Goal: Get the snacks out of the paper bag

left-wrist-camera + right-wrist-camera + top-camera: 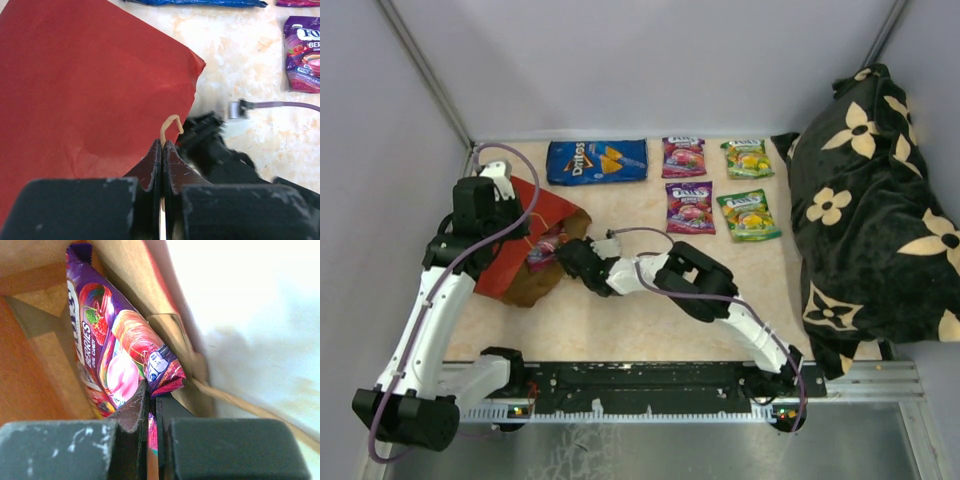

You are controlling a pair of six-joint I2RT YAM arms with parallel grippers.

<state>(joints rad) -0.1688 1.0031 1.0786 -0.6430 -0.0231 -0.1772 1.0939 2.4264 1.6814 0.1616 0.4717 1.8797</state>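
Already out, beyond and right of the paper bag point(545, 212): Doritos bag point(597, 160), two purple packets point(689, 206), two green packets point(748, 214). Inside its mouth: right gripper point(151, 392), clamped on a purple berry packet point(110, 355). Left gripper point(163, 146) pinched shut on its handle point(170, 125). Still to pull out: that packet. Deeper contents hidden.

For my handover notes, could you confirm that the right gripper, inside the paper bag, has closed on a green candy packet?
Not quite: the right wrist view shows the right gripper inside the paper bag closed on a purple candy packet, not a green one.
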